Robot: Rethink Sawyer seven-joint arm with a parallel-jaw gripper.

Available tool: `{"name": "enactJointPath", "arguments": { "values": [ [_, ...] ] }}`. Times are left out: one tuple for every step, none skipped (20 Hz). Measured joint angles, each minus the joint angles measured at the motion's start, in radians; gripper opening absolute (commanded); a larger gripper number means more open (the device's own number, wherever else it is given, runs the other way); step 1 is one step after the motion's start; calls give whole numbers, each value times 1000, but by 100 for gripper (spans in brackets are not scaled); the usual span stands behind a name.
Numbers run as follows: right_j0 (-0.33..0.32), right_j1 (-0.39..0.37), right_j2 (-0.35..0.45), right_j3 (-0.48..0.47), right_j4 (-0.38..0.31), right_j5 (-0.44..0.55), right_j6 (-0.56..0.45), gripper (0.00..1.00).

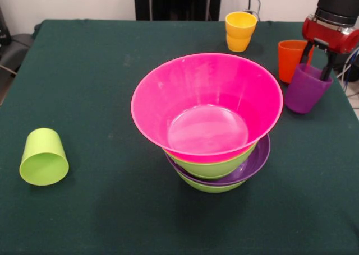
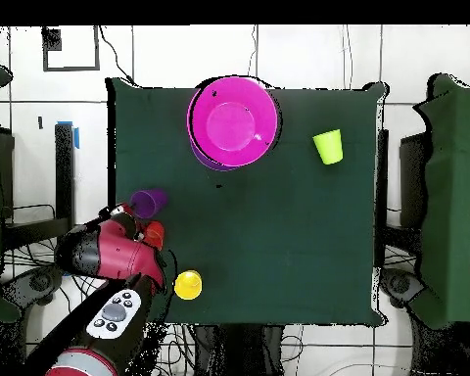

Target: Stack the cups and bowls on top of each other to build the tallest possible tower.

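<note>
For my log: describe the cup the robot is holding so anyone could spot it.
Find the pink bowl topping the tower at the table's middle. In the front view, the purple cup sits right of it, tilted, in the hand. The orange cup beside it stands free.

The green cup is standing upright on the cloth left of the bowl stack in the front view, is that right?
Not quite. The green cup is left of the bowl stack on the cloth, but it is tipped on its side, its open mouth facing the camera. The front view shows this.
</note>
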Motion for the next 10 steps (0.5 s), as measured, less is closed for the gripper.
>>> {"name": "enactJointPath", "arguments": {
  "values": [
    [1, 3, 0, 0, 4, 0, 0, 100],
    [2, 6, 0, 0, 7, 0, 0, 100],
    [2, 10, 0, 0, 11, 0, 0, 100],
    [1, 17, 0, 0, 15, 0, 0, 100],
    [1, 21, 0, 0, 17, -1, 0, 100],
    [1, 24, 0, 0, 18, -2, 0, 100],
    [1, 26, 0, 0, 18, -3, 0, 100],
    [1, 29, 0, 0, 18, -4, 0, 100],
    [1, 32, 0, 0, 18, -4, 0, 100],
    [0, 33, 0, 0, 18, -5, 0, 100]
  ]
}}
